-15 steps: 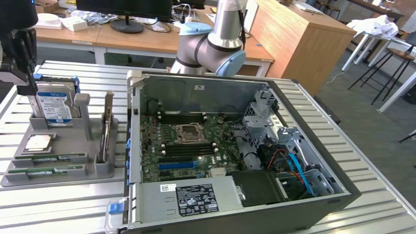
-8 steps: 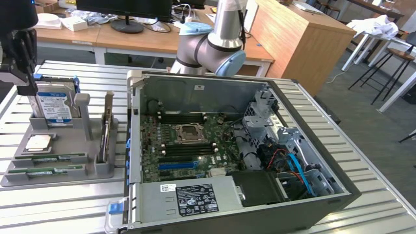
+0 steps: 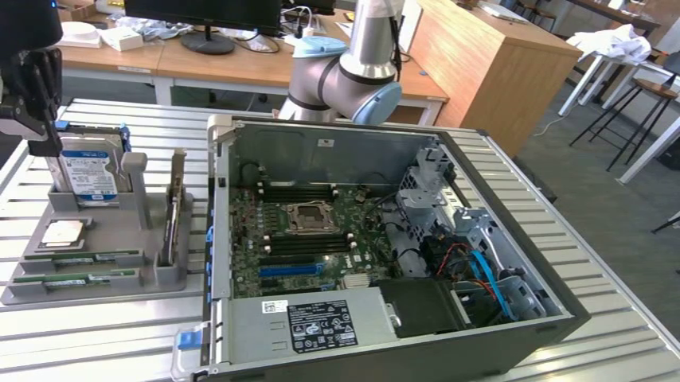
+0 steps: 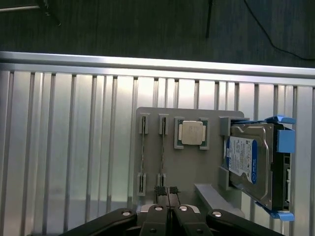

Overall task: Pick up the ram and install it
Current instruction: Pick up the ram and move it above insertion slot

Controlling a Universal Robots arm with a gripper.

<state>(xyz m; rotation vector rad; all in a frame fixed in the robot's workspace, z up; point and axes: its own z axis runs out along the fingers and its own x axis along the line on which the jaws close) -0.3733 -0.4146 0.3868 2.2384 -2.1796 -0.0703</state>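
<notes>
Hand (image 4: pixel 167 192) closed, empty, above ram (image 4: pixel 163 155)

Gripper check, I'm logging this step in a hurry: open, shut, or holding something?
Gripper: shut, nothing between its fingertips, hovering above the tray near a ram stick.
</notes>
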